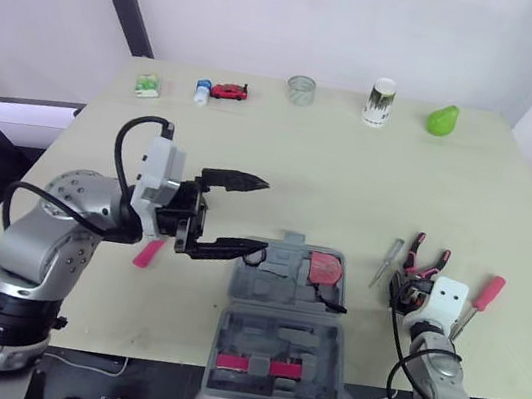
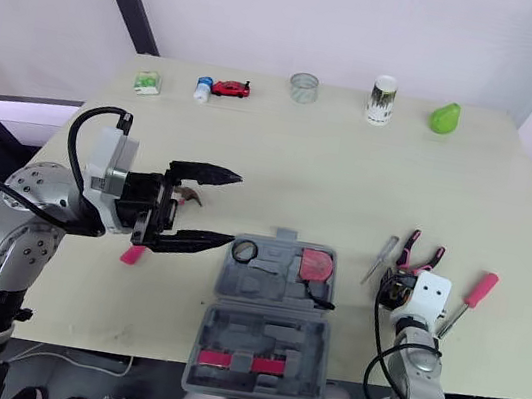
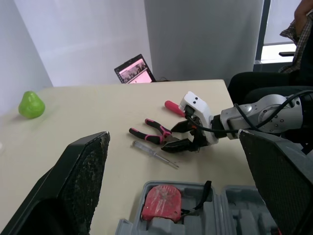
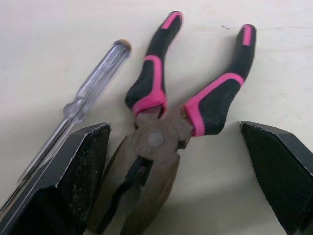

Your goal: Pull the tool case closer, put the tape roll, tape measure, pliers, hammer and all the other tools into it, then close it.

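The tool case lies open at the near edge of the bench, in the middle, both grey halves flat. A red tape measure sits in the right part of the far half, its black strap trailing over the moulded tray.

The left gripper hovers just left of the case, its jaws spread wide with nothing between them; the nearer fingertip reaches over the case's far-left corner. A pink-handled tool lies on the bench under that arm, mostly hidden, so I cannot tell what it is.

To the right of the case, the right gripper is down at the pliers. Its jaws are open and stand on either side of the pliers' head without clamping it. The pliers lie flat, their pink-and-black handles splayed and pointing away from the robot. A clear-handled screwdriver lies just beside them on the case side, and a pink-handled screwdriver lies on the other side of the gripper.

Along the far edge stand a white cup, a green pear-shaped object and a red toy car.
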`<action>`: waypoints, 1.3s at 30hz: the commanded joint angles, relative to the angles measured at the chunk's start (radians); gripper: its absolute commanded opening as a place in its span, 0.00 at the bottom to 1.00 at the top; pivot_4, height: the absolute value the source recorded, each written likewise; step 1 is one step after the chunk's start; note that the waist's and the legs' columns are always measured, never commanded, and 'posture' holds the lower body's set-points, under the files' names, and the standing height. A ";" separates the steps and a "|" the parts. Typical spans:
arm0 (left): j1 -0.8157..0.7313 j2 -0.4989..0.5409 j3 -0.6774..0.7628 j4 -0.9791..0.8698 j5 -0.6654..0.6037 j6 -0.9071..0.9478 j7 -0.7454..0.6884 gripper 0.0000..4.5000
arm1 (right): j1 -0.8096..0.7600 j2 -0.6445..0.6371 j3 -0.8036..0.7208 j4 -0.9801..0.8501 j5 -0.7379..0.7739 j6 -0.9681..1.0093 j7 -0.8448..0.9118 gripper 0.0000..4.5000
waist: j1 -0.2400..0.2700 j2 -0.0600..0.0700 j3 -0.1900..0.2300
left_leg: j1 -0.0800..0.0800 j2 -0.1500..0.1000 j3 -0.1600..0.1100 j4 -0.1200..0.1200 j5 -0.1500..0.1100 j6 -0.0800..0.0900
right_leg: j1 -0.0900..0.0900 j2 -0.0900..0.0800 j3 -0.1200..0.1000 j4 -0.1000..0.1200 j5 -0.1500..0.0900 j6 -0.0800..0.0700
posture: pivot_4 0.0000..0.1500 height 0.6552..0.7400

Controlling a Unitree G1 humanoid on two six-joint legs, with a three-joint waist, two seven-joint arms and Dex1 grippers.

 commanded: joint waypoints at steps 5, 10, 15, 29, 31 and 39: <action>0.007 0.009 0.022 -0.040 -0.013 -0.005 0.002 1.00 | -0.001 0.002 -0.046 0.014 0.008 0.001 -0.024 0.28 | -0.003 0.000 0.000 | 0.000 0.000 0.000 0.000 0.000 0.000 | 0.000 0.000 0.000 0.000 0.000 0.000 | 1.00 1.00; 0.016 0.011 0.027 -0.044 -0.017 -0.008 -0.004 1.00 | -0.003 -0.012 -0.031 0.024 -0.006 -0.012 -0.006 0.22 | -0.003 0.000 0.000 | 0.000 0.000 0.000 0.000 0.000 0.000 | 0.000 0.001 0.000 0.000 0.000 0.000 | 1.00 1.00; 0.025 0.007 0.023 -0.038 -0.010 -0.023 -0.015 1.00 | -0.005 -0.024 -0.033 0.039 -0.009 -0.020 0.004 0.22 | -0.005 0.000 0.000 | 0.000 0.000 0.000 0.000 0.000 0.000 | 0.000 0.001 0.000 0.000 0.000 0.000 | 1.00 1.00; 0.036 -0.002 0.019 -0.025 -0.009 -0.042 -0.038 1.00 | 0.038 -0.133 -0.018 -0.063 -0.028 -0.096 0.122 0.22 | -0.003 0.000 0.000 | 0.000 0.000 0.000 0.000 0.000 0.000 | 0.000 0.001 0.000 0.001 0.000 0.000 | 1.00 1.00; 0.046 0.000 0.016 -0.018 -0.006 -0.052 -0.054 1.00 | 0.062 -0.175 -0.020 -0.112 -0.017 -0.099 0.174 0.22 | -0.002 0.001 0.000 | 0.000 0.000 0.001 0.001 0.000 0.000 | 0.000 0.000 0.001 0.001 0.000 0.000 | 1.00 1.00; 0.071 0.053 0.072 0.104 -0.038 -0.070 -0.209 1.00 | 0.082 -0.511 0.010 -0.308 0.148 -0.071 0.649 0.22 | -0.004 0.003 0.002 | 0.000 0.000 0.000 0.002 0.000 0.001 | 0.000 0.003 0.001 0.001 0.000 0.000 | 1.00 1.00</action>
